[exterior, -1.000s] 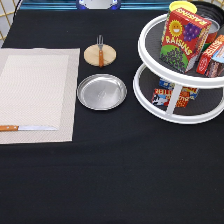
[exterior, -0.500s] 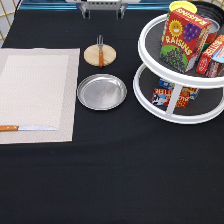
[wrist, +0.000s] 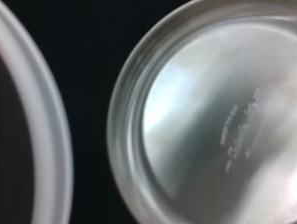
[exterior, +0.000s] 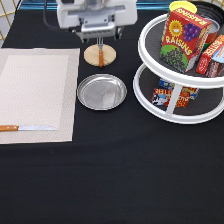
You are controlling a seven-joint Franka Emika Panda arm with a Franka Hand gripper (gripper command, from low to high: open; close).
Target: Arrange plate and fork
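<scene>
A: Since a second ago the arm has come down from the exterior view's top edge; its gripper [exterior: 100,40] now hangs right above the wooden disc [exterior: 99,55], where then only a sliver of it showed.

B: And the fingers?

A: They stand wide open, with nothing between them.

B: What is the surface like?

A: A table under a black cloth [exterior: 115,170]. A pale woven placemat [exterior: 35,92] lies at the exterior view's left, with a wooden-handled knife [exterior: 27,128] flat near its lower edge. At the right stands a white two-tier turntable [exterior: 175,102] carrying a raisin box [exterior: 182,40] and other packets.

B: The plate?

A: The plate [exterior: 101,92] sits on the cloth between placemat and turntable, just below the disc. Round, shallow, shiny silver metal with a flat rim. The wrist view shows its gleaming rim and base [wrist: 227,125] close up, beside the turntable's white edge [wrist: 44,125].

B: The fork?

A: The fork [exterior: 100,54] rests on the round light-wood disc, brown handle showing, under the gripper.
</scene>
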